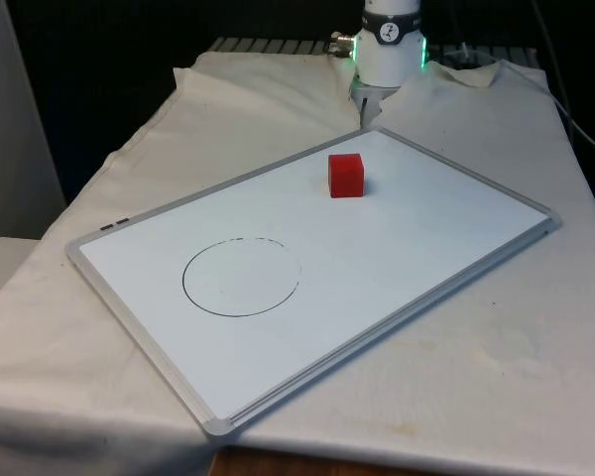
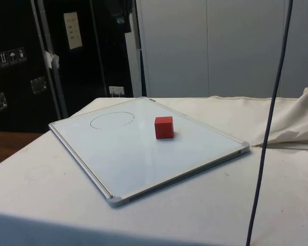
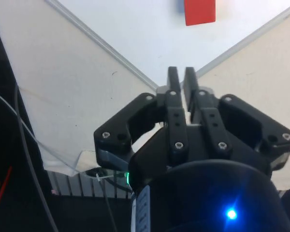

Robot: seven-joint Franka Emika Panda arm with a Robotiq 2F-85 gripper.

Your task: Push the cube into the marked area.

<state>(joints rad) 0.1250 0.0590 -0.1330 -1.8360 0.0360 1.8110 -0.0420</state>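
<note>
Red cube (image 1: 345, 175) resting on whiteboard (image 1: 407, 238) near its far corner, well apart from drawn circle (image 1: 242, 277), end effector (image 3: 181, 79) above that corner over cloth-covered tabletop (image 1: 496, 377), fingers nearly together, holding nothing, cube just ahead of fingertips.

Red cube (image 1: 345, 175), white board (image 1: 397, 248) with black-lined circle (image 1: 242, 277), black pincer (image 3: 181, 77).

A white cylindrical arm base (image 1: 391, 55) is ringed by a black band and green lights. A matte black two-finger gripper (image 3: 181, 77) is fastened with silver screws; thin cables are routed alongside.
</note>
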